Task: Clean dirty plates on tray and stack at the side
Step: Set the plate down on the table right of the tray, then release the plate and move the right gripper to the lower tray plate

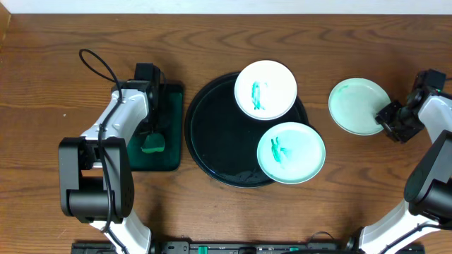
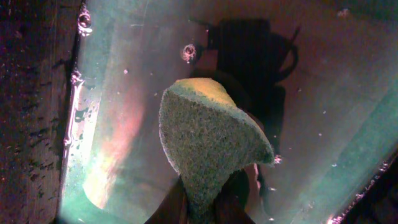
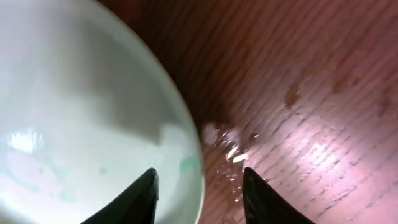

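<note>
Right pincer is straddling, released, the rim of the tinted plate on the worktop at three o'clock; left pincer is clenching the sponge at nine o'clock.

The round tray lies mid-table on the tabletop. On its right side rest the far plate and the near plate, both overhanging the rim. The third plate lies on the tabletop to the right, apart from the tray. Just left of the round tray lies the rectangular tray, with the sponge over its near part.
</note>
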You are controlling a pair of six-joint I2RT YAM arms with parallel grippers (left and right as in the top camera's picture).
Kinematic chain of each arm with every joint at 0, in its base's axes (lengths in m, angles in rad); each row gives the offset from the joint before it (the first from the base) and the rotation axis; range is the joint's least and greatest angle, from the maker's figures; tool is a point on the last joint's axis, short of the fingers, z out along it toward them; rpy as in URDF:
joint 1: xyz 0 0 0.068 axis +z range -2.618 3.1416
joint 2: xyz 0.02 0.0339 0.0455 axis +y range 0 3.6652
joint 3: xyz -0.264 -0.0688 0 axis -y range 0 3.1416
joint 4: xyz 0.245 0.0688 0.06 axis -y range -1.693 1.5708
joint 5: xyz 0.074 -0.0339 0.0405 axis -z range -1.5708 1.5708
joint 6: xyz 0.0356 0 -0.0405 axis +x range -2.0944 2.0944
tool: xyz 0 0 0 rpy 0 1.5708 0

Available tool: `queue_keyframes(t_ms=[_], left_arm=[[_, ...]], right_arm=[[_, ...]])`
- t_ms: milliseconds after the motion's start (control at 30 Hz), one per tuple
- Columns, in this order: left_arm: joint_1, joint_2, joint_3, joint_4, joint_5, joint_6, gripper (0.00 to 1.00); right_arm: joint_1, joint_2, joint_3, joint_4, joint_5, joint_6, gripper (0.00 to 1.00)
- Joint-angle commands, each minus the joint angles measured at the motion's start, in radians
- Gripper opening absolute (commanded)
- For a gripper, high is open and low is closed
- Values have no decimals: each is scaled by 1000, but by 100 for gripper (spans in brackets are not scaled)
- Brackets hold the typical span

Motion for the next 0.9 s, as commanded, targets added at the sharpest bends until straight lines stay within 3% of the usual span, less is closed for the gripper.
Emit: queue_keyframes(t_ms=[0,200,300,400,567,867], left_arm=[[3,2,-3,-7,-4,16,7],[3,2,-3,-8,-2,16,7],[3,2,-3,-7,-2,16,7],[3,2,-3,-8,-2,16,7],[3,2,-3,-8,-2,16,7],[3,2,-3,-9,-2,16,7]], right_arm=[[0,-53,7,-5,-87,-73,42],[45,-258,7,-17,-121,-133,41],[93,-404,7,-58,-107,-138,53],[126,-488,7,-126,-106,-138,49],[173,-550,6,-287,-74,-134,38],[310,-550,-48,-424,-73,-140,47]])
